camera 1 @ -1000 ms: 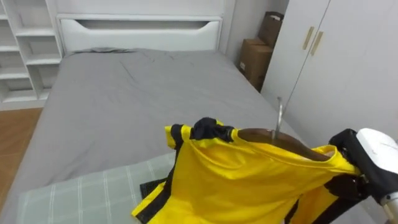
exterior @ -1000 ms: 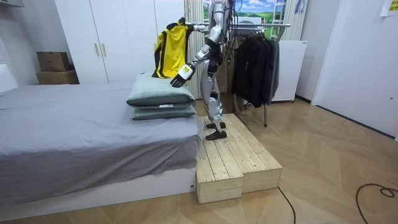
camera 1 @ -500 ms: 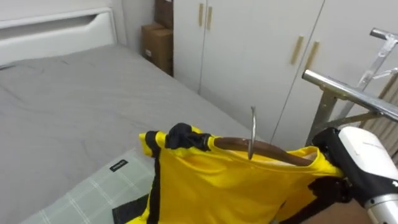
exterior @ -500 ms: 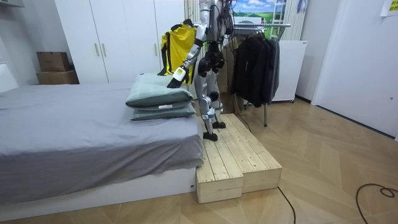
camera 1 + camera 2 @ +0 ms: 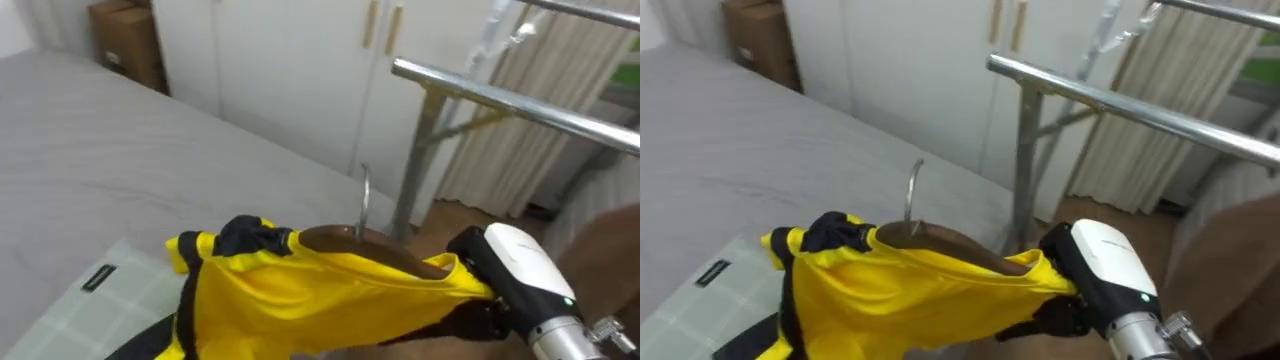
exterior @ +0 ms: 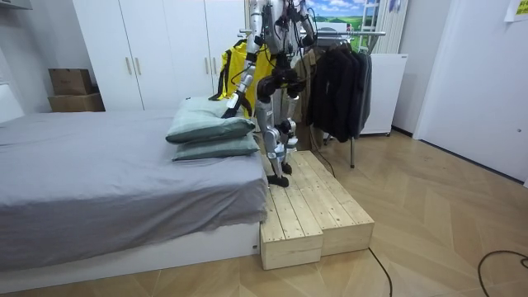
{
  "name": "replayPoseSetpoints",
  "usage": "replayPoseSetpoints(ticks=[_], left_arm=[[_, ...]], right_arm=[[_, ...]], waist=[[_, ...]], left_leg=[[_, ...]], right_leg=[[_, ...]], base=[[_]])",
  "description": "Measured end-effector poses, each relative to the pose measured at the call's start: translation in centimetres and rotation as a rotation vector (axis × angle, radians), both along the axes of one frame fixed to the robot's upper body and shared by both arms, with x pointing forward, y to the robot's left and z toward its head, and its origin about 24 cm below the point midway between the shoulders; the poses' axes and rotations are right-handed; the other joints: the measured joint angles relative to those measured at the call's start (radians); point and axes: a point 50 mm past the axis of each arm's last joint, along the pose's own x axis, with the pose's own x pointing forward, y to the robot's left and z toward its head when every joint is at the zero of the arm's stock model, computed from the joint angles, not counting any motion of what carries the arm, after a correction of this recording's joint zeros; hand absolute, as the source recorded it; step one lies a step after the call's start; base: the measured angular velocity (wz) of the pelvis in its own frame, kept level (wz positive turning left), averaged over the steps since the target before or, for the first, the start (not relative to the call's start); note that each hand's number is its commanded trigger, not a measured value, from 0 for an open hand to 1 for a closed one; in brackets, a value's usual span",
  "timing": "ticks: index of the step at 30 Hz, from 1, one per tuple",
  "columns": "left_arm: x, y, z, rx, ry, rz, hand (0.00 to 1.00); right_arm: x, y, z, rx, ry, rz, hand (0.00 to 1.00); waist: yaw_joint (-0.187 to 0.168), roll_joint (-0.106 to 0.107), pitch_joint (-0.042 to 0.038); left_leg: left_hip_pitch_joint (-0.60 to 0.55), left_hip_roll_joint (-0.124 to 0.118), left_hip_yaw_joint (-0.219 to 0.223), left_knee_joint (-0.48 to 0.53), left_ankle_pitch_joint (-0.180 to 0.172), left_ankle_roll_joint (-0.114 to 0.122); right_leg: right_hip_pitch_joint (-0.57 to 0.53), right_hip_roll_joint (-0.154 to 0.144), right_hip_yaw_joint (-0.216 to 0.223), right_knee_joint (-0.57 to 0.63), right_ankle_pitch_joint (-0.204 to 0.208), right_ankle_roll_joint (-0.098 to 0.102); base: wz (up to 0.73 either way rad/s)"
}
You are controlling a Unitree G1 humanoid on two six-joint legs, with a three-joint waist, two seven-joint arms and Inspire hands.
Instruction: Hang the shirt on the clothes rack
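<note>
A yellow garment (image 5: 310, 300) with black trim hangs on a brown wooden hanger (image 5: 350, 243) whose metal hook (image 5: 364, 200) points up. My right hand (image 5: 510, 285) is shut on the hanger's right end, its dark fingers curled under the cloth there. The hook stands below and to the left of the clothes rack's metal rail (image 5: 520, 100). In the room view I stand on a wooden platform (image 6: 309, 206) between the bed and the rack, holding the garment (image 6: 239, 70) up at chest height. My left hand (image 6: 225, 107) hangs low over the pillows.
A grey bed (image 5: 100, 150) with a green checked pillow (image 5: 110, 300) lies at my left. White wardrobe doors (image 5: 280, 60) and a cardboard box (image 5: 125, 40) stand behind. Dark clothes (image 6: 338, 78) hang on the rack. Beige curtains (image 5: 540, 150) hang beyond the rail.
The eye view has swung right, from the bed to the wardrobe and rack rail. In the room view the robot has turned toward the rack, carrying the garment along.
</note>
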Motion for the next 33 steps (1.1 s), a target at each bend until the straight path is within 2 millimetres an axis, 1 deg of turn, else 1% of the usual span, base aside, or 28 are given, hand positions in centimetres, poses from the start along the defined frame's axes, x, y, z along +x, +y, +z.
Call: replayPoseSetpoints(ticks=[1, 2, 3, 4, 5, 6, 7, 8, 9, 11, 12, 14, 15, 17, 18, 19, 20, 21, 23, 25, 26, 27, 28, 29, 30, 31, 32, 33], left_arm=[[-0.2, 0.0, 0.0, -0.003, 0.011, 0.003, 0.00], [-0.6, 0.1, 0.0, -0.002, 0.030, 0.008, 0.00], [-1.1, 0.3, 0.1, 0.005, 0.048, 0.016, 0.00], [-1.2, 0.3, 0.1, 0.005, 0.059, 0.020, 0.00], [-1.5, 0.5, 0.2, 0.013, 0.077, 0.028, 0.00], [-2.0, 0.9, 0.4, 0.026, 0.101, 0.047, 0.00], [-2.3, 1.1, 0.5, 0.034, 0.114, 0.053, 0.00], [-2.7, 1.5, 0.6, 0.044, 0.140, 0.064, 0.00], [-2.9, 1.7, 0.8, 0.050, 0.162, 0.071, 0.00], [-3.2, 1.8, 0.8, 0.055, 0.190, 0.080, 0.00], [-3.2, 1.8, 0.9, 0.056, 0.195, 0.082, 0.00], [-3.1, 2.1, 1.0, 0.067, 0.228, 0.057, 0.00], [-3.0, 2.1, 1.0, 0.068, 0.234, 0.055, 0.00], [-2.8, 2.1, 1.0, 0.070, 0.241, 0.056, 0.00], [-2.4, 2.2, 1.1, 0.076, 0.237, 0.052, 0.00], [-2.2, 2.4, 1.2, 0.082, 0.227, 0.058, 0.00], [-1.5, 2.6, 1.3, 0.097, 0.204, 0.056, 0.00], [-0.9, 2.6, 1.4, 0.115, 0.180, 0.047, 0.00], [-0.4, 2.4, 1.3, 0.133, 0.159, 0.042, 0.00], [-0.3, 2.5, 1.4, 0.153, 0.154, 0.039, 0.00], [-0.3, 2.6, 1.5, 0.164, 0.153, 0.038, 0.00], [-0.3, 2.3, 1.4, 0.164, 0.152, 0.039, 0.00], [-0.3, 2.1, 1.3, 0.160, 0.151, 0.038, 0.00], [-0.3, 1.7, 1.1, 0.151, 0.150, 0.039, 0.00], [-0.1, 1.6, 1.1, 0.149, 0.147, 0.038, 0.00], [0.0, 1.6, 1.1, 0.149, 0.144, 0.038, 0.00], [0.0, 1.5, 1.0, 0.148, 0.141, 0.038, 0.00], [0.0, 1.2, 0.9, 0.147, 0.141, 0.040, 0.00]], right_arm=[[0.0, 0.0, 0.0, 0.000, 0.001, -0.002, 1.00], [0.0, 0.0, -0.1, 0.005, 0.003, 0.001, 1.00], [0.1, 0.3, -0.1, 0.021, 0.005, 0.010, 1.00], [0.1, 0.4, -0.2, 0.026, 0.010, 0.011, 1.00], [0.2, 0.6, -0.2, 0.035, 0.017, 0.022, 1.00], [0.4, 1.0, -0.1, 0.044, 0.016, 0.040, 1.00], [0.5, 1.2, 0.0, 0.051, 0.016, 0.049, 1.00], [0.6, 1.4, 0.1, 0.060, 0.019, 0.057, 1.00], [0.6, 1.5, 0.0, 0.068, 0.023, 0.058, 1.00], [0.6, 1.9, -0.1, 0.093, 0.029, 0.065, 1.00], [0.6, 2.0, -0.1, 0.100, 0.031, 0.067, 1.00], [0.6, 2.3, -0.3, 0.117, 0.033, 0.065, 1.00], [0.6, 2.3, -0.3, 0.117, 0.032, 0.064, 1.00], [0.6, 2.4, -0.3, 0.117, 0.032, 0.064, 1.00], [0.6, 2.4, -0.3, 0.114, 0.032, 0.062, 1.00], [0.6, 2.3, -0.3, 0.113, 0.033, 0.060, 1.00], [0.6, 2.2, -0.4, 0.116, 0.037, 0.057, 1.00], [0.7, 2.1, -0.7, 0.120, 0.050, 0.051, 1.00], [0.7, 2.0, -1.1, 0.121, 0.067, 0.045, 1.00], [0.7, 2.0, -1.1, 0.119, 0.066, 0.047, 1.00], [0.7, 2.0, -1.1, 0.122, 0.067, 0.045, 1.00], [0.7, 2.0, -1.0, 0.125, 0.068, 0.044, 1.00], [0.8, 2.0, -1.0, 0.125, 0.067, 0.041, 1.00], [1.1, 2.1, -0.7, 0.125, 0.058, 0.043, 1.00], [1.3, 2.1, -0.5, 0.125, 0.050, 0.041, 1.00], [1.3, 2.0, -0.5, 0.125, 0.048, 0.040, 1.00], [1.3, 2.0, -0.5, 0.124, 0.045, 0.039, 1.00], [1.3, 2.0, -0.4, 0.122, 0.043, 0.038, 1.00]], waist=[[0.000, -0.001, -0.0014], [0.008, -0.009, -0.0033], [0.005, -0.021, 0.0016], [0.001, -0.024, 0.0039], [0.008, -0.015, -0.0020], [0.010, -0.014, -0.0026], [0.008, -0.014, -0.0025], [0.000, -0.013, -0.0036], [-0.010, -0.014, -0.0039], [-0.029, -0.012, -0.0044], [-0.032, -0.011, -0.0050], [-0.065, -0.007, -0.0041], [-0.076, -0.006, -0.0036], [-0.077, -0.004, -0.0027], [-0.079, -0.003, -0.0025], [-0.081, -0.004, -0.0028], [-0.085, -0.006, -0.0032], [-0.087, -0.006, -0.0031], [-0.087, -0.006, -0.0027], [-0.089, -0.006, -0.0029], [-0.088, -0.008, -0.0033], [-0.085, -0.009, -0.0038], [-0.082, -0.010, -0.0045], [-0.072, -0.009, -0.0048], [-0.078, -0.009, -0.0056], [-0.078, -0.011, -0.0070], [-0.080, -0.010, -0.0085], [-0.071, 0.002, -0.0137]], left_leg=[[0.007, 0.000, 0.020, 0.001, -0.007, -0.002], [0.018, -0.001, 0.058, 0.014, -0.018, -0.014], [0.015, 0.003, 0.063, 0.056, -0.027, -0.037], [0.011, 0.012, 0.063, 0.065, -0.027, -0.040], [0.011, 0.017, 0.051, 0.067, -0.023, -0.047], [0.009, 0.032, 0.016, 0.065, -0.017, -0.055], [0.009, 0.037, -0.003, 0.061, -0.015, -0.059], [0.013, 0.050, -0.021, 0.050, -0.010, -0.067], [0.016, 0.061, -0.020, 0.049, -0.006, -0.074], [0.017, 0.070, -0.015, 0.053, -0.004, -0.077], [0.018, 0.073, -0.015, 0.054, -0.004, -0.077], [0.018, 0.077, -0.027, 0.054, -0.002, -0.081], [0.022, 0.078, -0.020, 0.056, -0.002, -0.081], [0.022, 0.087, 0.000, 0.078, -0.003, -0.084], [0.009, 0.103, 0.004, 0.114, -0.012, -0.098], [0.000, 0.108, 0.004, 0.129, -0.016, -0.104], [-0.017, 0.120, -0.003, 0.159, -0.028, -0.113], [-0.032, 0.128, -0.020, 0.186, -0.034, -0.115], [-0.043, 0.135, -0.024, 0.219, -0.035, -0.113], [-0.051, 0.132, -0.060, 0.219, -0.040, -0.103], [-0.061, 0.117, -0.117, 0.209, -0.042, -0.088], [-0.070, 0.071, -0.196, 0.177, -0.037, -0.063], [-0.074, 0.042, -0.231, 0.157, -0.033, -0.044], [-0.078, -0.013, -0.281, 0.112, -0.021, -0.018], [-0.086, -0.049, -0.321, 0.076, 0.004, 0.016], [-0.088, -0.058, -0.322, 0.063, 0.019, 0.013], [-0.091, -0.052, -0.296, 0.042, 0.032, 0.008], [-0.095, -0.009, -0.223, 0.026, 0.045, 0.008]], right_leg=[[0.002, -0.038, -0.023, 0.041, -0.033, 0.014], [0.009, -0.110, -0.036, 0.084, -0.070, 0.053], [0.008, -0.119, -0.019, 0.062, -0.084, 0.051], [0.007, -0.105, -0.004, 0.057, -0.078, 0.049], [0.010, -0.071, 0.031, 0.026, -0.068, 0.034], [0.021, -0.037, 0.050, -0.013, -0.045, 0.019], [0.026, -0.022, 0.059, -0.032, -0.035, 0.013], [0.041, 0.007, 0.070, -0.071, -0.010, 0.004], [0.051, 0.030, 0.079, -0.099, 0.006, 0.000], [0.061, 0.046, 0.084, -0.124, 0.020, -0.005], [0.062, 0.050, 0.086, -0.129, 0.023, -0.007], [0.068, 0.053, 0.085, -0.132, 0.027, -0.011], [0.069, 0.055, 0.087, -0.131, 0.027, -0.011], [0.063, 0.060, 0.094, -0.131, 0.032, -0.019], [0.057, 0.064, 0.096, -0.128, 0.032, -0.022], [0.050, 0.065, 0.096, -0.121, 0.029, -0.026], [0.035, 0.068, 0.097, -0.099, 0.014, -0.029], [0.022, 0.069, 0.098, -0.075, 0.003, -0.029], [0.010, 0.071, 0.108, -0.049, -0.008, -0.031], [-0.003, 0.098, 0.163, -0.036, -0.007, -0.047], [-0.001, 0.121, 0.224, -0.046, 0.011, -0.059], [0.003, 0.141, 0.290, -0.064, 0.030, -0.059], [0.003, 0.145, 0.313, -0.079, 0.041, -0.057], [0.004, 0.157, 0.369, -0.114, 0.064, -0.049], [0.007, 0.180, 0.440, -0.151, 0.096, -0.044], [0.008, 0.191, 0.471, -0.170, 0.113, -0.036], [0.016, 0.211, 0.528, -0.207, 0.141, -0.010], [0.015, 0.219, 0.517, -0.216, 0.147, 0.008]], base=[[-0.59], [-0.64], [-0.59], [-0.60], [-0.77], [-0.87], [-0.80], [-0.49], [-0.36], [-0.15], [-0.14], [0.04], [0.09], [-0.20], [-0.20], [0.00], [0.11], [0.11], [-0.08], [-0.25], [-0.34], [-0.35], [-0.55], [-0.47], [-0.47], [-0.26], [-0.35], [-0.39]])
